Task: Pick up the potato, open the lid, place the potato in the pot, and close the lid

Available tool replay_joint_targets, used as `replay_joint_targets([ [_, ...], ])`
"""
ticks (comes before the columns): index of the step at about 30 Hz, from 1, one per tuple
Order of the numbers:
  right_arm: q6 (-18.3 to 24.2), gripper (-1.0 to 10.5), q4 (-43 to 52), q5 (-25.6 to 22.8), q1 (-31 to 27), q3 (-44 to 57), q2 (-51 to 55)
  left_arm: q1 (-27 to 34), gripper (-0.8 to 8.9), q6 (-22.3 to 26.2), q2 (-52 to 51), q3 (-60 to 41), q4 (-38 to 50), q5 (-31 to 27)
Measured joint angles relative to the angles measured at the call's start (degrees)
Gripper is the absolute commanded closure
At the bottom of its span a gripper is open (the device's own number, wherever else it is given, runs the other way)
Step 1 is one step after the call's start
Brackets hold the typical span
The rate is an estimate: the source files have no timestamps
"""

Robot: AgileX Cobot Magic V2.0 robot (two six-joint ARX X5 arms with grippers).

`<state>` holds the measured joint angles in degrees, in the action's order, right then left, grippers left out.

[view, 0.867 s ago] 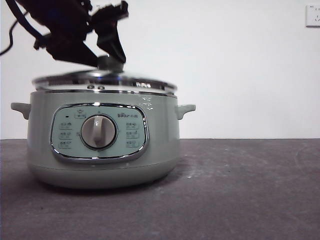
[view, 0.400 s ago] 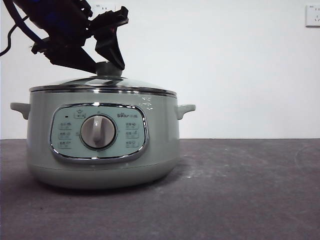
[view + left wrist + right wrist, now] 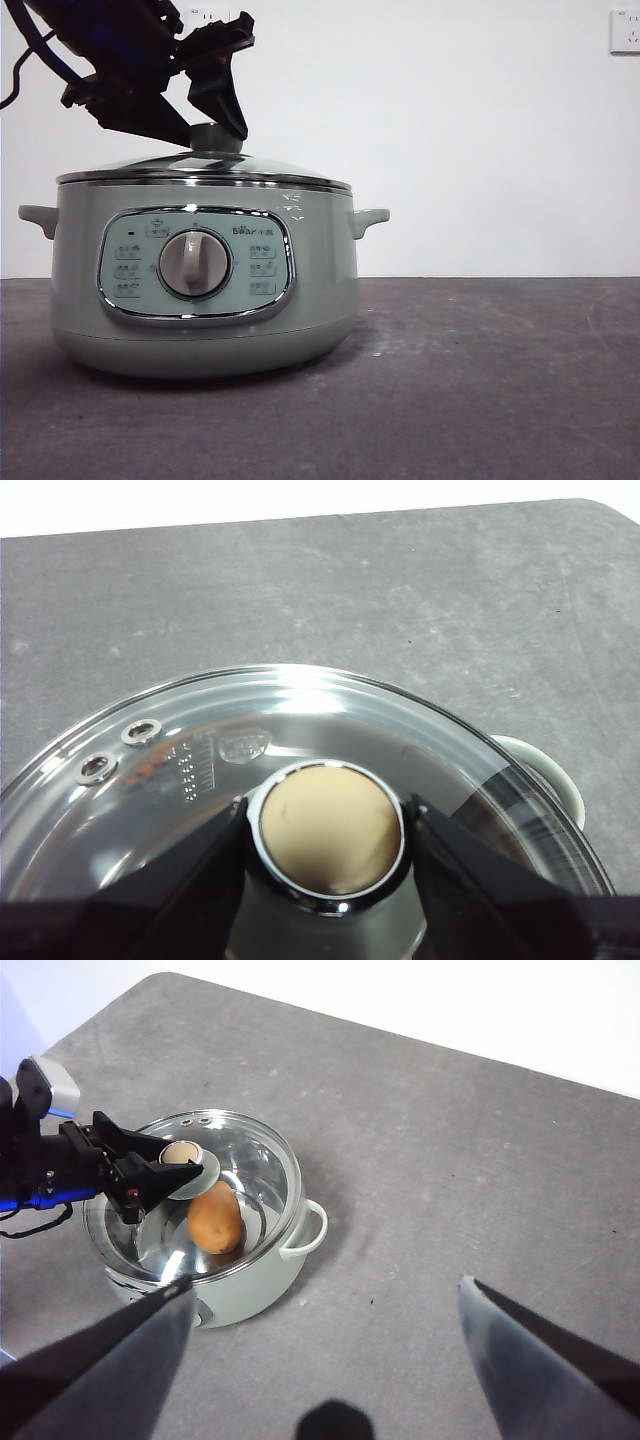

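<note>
The left gripper (image 3: 325, 825) clamps the knob of the lid (image 3: 300, 720), seated level on the pot (image 3: 205, 290) (potato (image 3: 215, 1218) inside); the right gripper (image 3: 320, 1330) waits agape, well apart.

I see the lid (image 3: 205, 168) seated on the pot (image 3: 200, 300), blocking its mouth, with my left gripper (image 3: 325, 830) crowding the knob (image 3: 327, 830); the worktop (image 3: 480, 1180) beside lies open.

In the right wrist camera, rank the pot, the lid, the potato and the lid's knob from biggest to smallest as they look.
1. pot
2. lid, nearly as wide as the pot
3. potato, seen through the glass
4. knob, held by the left gripper
</note>
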<state>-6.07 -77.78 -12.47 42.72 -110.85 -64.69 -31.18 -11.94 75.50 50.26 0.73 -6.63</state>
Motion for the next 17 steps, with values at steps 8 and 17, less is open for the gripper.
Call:
replay_joint_targets([
  [8, 0.0, 5.1, 0.0, 0.0, 0.0, 0.0, -0.3, 0.8, 3.73, 0.0, -2.1, 1.2, -3.4, -0.4],
  [17, 0.5, 5.2, 3.4, -4.1, 0.0, 7.2, 2.8, -2.4, 3.8, 0.1, -16.4, 3.0, -10.4, -0.5],
])
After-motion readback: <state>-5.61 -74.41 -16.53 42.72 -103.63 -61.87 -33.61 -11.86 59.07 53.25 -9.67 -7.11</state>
